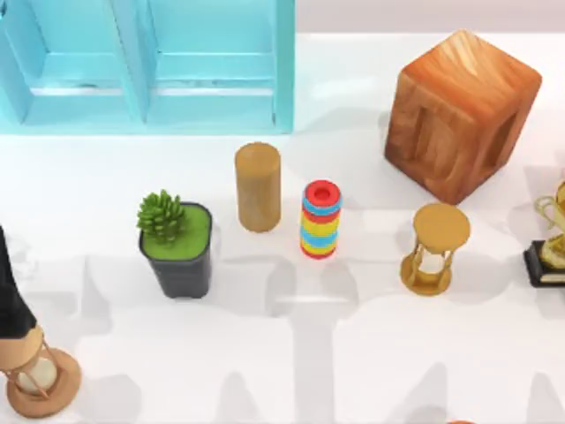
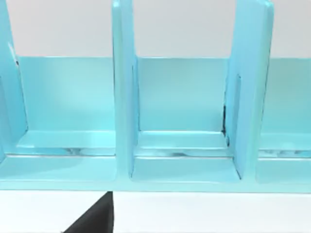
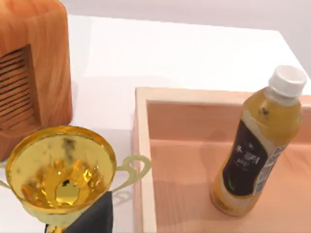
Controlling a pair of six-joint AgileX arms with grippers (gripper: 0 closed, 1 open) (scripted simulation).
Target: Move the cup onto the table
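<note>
A: Item 1, cut off or obscured?

B: The left arm (image 1: 11,283) is cropped by the left edge of the top view; its lower end is overlapped with hourglass 1 (image 1: 40,380), which is clipped at the lower left corner. The trophy (image 1: 552,234) is cut by the right edge. An orange sliver (image 1: 461,422) at the bottom edge is too small to be identified. The light-blue cabinet (image 1: 212,97) is cropped at the top and left.

A: Item 2, grippers?

B: A dark part of the left gripper (image 2: 92,221) is recorded at the bottom of the left wrist view, before the cabinet's open compartments. A dark part of the right gripper (image 3: 92,216) is recorded at the bottom of the right wrist view, just beside the trophy's bowl. Whether either is spread or closed cannot be told.

A: Item 3, the cup?

B: Its place cannot be told. The table (image 1: 353,353) is logged under everything.

A: Item 4, edges and open room?

B: A row is formed across the middle of the top view: potted plant (image 1: 177,238), wooden cylinder (image 1: 258,187), ring stack (image 1: 320,219), hourglass 2 (image 1: 434,249), each apart from the next. The wooden box (image 1: 461,110) is set at the upper right. Bare tabletop is logged along the lower centre. In the right wrist view, a bottle (image 3: 257,145) is stood upright inside a wooden tray (image 3: 143,160), whose rim lies near the trophy.
</note>
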